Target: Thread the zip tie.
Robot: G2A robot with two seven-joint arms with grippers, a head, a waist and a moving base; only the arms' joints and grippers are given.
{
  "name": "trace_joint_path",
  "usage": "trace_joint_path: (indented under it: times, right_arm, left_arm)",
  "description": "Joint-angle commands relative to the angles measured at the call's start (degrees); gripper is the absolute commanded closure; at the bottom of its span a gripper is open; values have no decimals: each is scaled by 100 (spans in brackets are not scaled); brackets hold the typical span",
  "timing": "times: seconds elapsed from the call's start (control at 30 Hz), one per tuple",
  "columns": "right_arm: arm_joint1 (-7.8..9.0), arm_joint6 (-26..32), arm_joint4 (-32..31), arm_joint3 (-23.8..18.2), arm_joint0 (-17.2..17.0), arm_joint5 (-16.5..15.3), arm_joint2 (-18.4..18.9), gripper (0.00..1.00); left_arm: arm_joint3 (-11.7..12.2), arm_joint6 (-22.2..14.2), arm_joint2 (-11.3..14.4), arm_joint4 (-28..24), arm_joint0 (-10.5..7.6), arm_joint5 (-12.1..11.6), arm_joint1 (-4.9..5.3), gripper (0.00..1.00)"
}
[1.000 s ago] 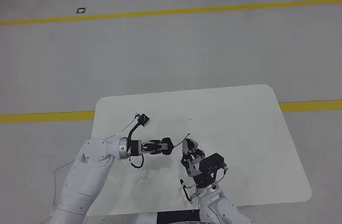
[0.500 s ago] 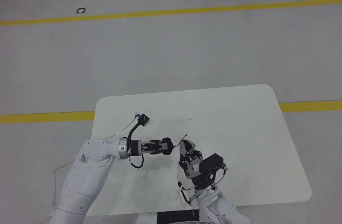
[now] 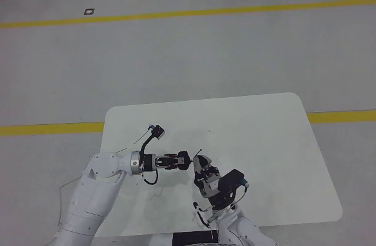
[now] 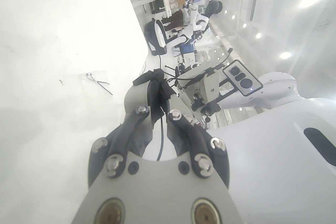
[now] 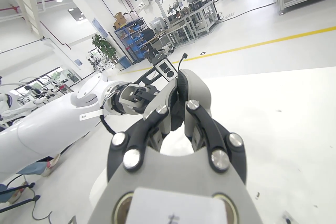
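Holding it at both ends, we reckon: our right tool (image 5: 181,83) is clamped shut on the thin black plastic zip tie (image 5: 180,63), square head poking out past the fingertips. Our left tool (image 4: 155,84) is pinched shut too, and we see a thin black strand trailing back between its fingers. Both hover almost tip to tip over the white rounded bench (image 3: 268,123).

You had a zip tie (image 5: 180,61) of thin black plastic, smooth and faintly glossy. Your right tool (image 5: 181,79) and left tool (image 4: 155,82) wore pale grey, smooth plastic shells over black, matt, cloth-like pads (image 5: 176,112), with matt black links and bright metal pins. The worktop (image 3: 268,135) looked white, smooth and matt, with a few small dark scuffs
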Motion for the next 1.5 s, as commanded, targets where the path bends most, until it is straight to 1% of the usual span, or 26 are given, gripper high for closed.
trace_joint_path:
  times: [0.0,0.07,0.2,0.47,0.8,1.07,1.27,1.47]
  right_arm:
    - [-2,22,-12,14,19,15,-5,100]
    - [-6,50,-35,30,36,61,-14,100]
    - [-10,68,13,31,34,54,-38,100]
    - [2,61,236,-5,9,-141,-25,100]
    - [25,109,470,-48,-27,-268,-3,100]
    - [45,138,714,-66,-29,-442,-11,100]
    - [62,135,793,-69,-21,-513,-28,100]
    - [75,161,775,-74,-11,-480,-47,100]
  left_arm:
    - [0,0,0,0,0,0,0,100]
    - [0,0,0,0,0,0,0,100]
    - [0,0,0,0,0,0,0,100]
    - [0,0,0,0,0,0,0,100]
    - [0,0,0,0,0,0,0,100]
    - [0,0,0,0,0,0,0,100]
    - [0,0,0,0,0,0,0,100]
    - [0,0,0,0,0,0,0,100]
